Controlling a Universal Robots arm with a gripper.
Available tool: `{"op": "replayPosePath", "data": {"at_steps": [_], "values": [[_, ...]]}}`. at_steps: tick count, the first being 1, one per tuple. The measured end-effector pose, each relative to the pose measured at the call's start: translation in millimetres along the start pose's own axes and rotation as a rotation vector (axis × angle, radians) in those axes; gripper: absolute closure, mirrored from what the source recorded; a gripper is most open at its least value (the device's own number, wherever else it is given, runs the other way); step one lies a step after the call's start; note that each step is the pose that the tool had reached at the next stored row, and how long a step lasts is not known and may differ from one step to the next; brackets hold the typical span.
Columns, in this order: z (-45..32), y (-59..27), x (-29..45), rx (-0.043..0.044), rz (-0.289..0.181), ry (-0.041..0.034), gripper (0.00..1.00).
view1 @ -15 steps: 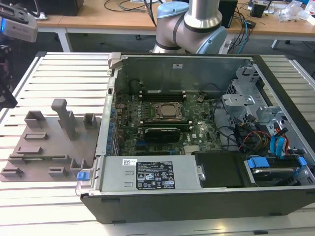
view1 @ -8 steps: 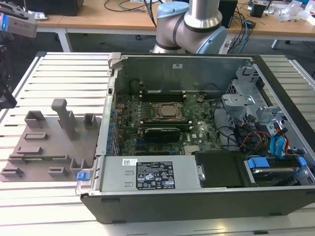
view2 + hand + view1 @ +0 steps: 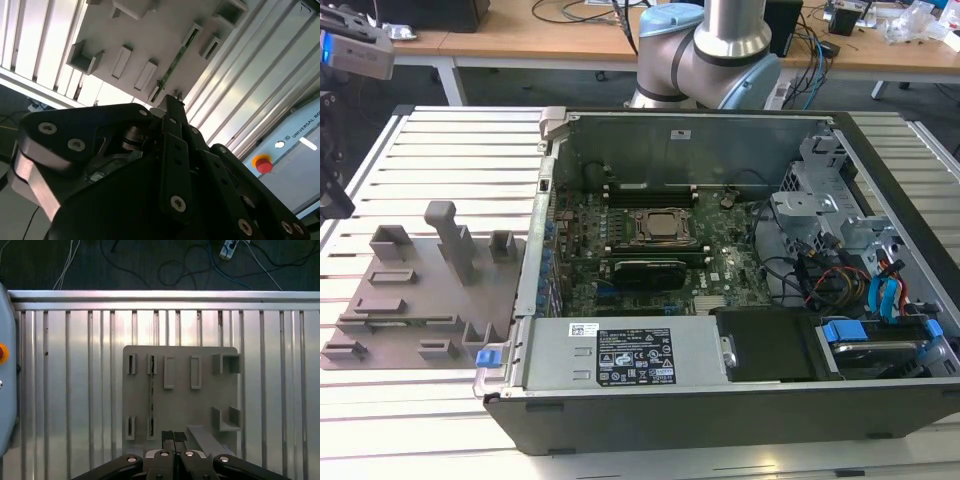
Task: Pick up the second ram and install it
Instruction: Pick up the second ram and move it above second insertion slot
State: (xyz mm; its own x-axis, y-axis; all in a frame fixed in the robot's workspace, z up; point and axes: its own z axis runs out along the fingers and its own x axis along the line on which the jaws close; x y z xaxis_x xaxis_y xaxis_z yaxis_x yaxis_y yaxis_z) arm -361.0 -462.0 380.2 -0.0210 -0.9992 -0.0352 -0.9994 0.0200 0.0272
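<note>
item: second ram (image 3: pixel 173 66) | look: slim, long green circuit-board stick, dark chips hard to make out | pose: apparently standing on its long edge | place: in one slot pair of the grey fixture plate (image 3: pixel 200 405), ends held, second ram (image 3: pixel 151 400) uninstalled
</note>
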Motion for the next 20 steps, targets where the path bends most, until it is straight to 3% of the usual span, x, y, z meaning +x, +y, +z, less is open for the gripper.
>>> {"op": "replayPosePath", "data": {"at_steps": [2,6,7,8,9,13,20], "values": [[0.1,0.0,0.0,0.0007,0.022,-0.0006,0.90],[0.1,0.0,0.0,0.0008,0.022,-0.0006,0.90],[0.1,0.0,0.0,0.0008,0.022,-0.0006,0.84],[0.1,0.0,0.0,0.0008,0.022,-0.0006,0.84],[0.1,0.0,0.0,0.0008,0.022,-0.0006,0.70],[0.6,0.1,0.3,0.0010,0.022,-0.0007,0.70],[23.1,-0.6,1.8,0.0007,0.022,-0.0005,0.70]]}}
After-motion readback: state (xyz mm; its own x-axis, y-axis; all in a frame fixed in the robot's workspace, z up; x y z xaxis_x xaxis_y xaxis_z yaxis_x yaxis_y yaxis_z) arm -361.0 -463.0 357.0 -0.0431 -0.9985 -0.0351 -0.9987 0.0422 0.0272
